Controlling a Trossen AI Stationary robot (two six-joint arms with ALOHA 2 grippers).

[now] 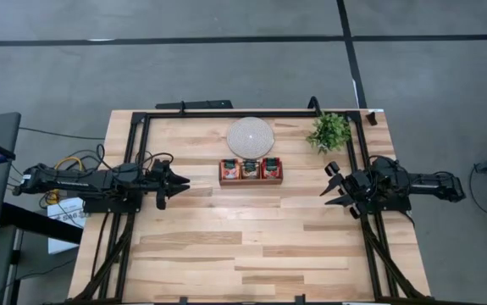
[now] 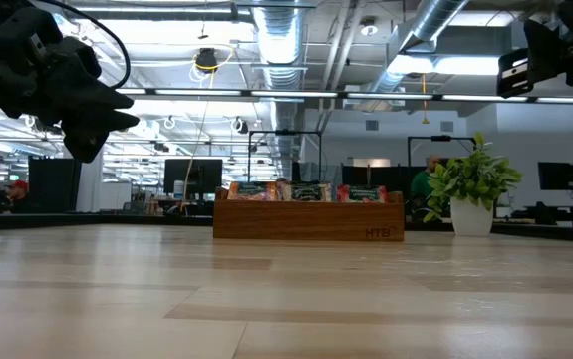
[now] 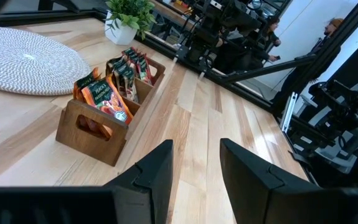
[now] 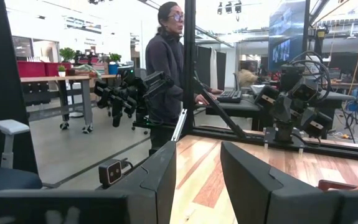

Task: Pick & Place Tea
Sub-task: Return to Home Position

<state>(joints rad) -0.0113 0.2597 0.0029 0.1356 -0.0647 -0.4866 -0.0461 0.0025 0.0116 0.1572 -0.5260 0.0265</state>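
The tea (image 1: 250, 168) is a batch of red-orange and tan sachets with dark green tops. They stand upright in the three compartments of a brown wooden tray (image 1: 251, 180) at the table's middle, also seen in the low view (image 2: 306, 191) and the left wrist view (image 3: 107, 99). My left gripper (image 1: 175, 182) (image 3: 196, 174) hovers open above the table's left side, pointing level toward the tray. My right gripper (image 1: 334, 185) (image 4: 197, 180) hovers open above the right side, pointing toward the table's left. Neither has anything between its fingers.
A round white woven disc (image 1: 251, 136) lies just behind the tray. A small potted plant (image 1: 329, 131) stands at the far right. A black frame (image 1: 226, 113) runs along the table's edges. The near half of the table (image 1: 251, 254) is bare wood. A person (image 4: 169, 56) stands beyond the table.
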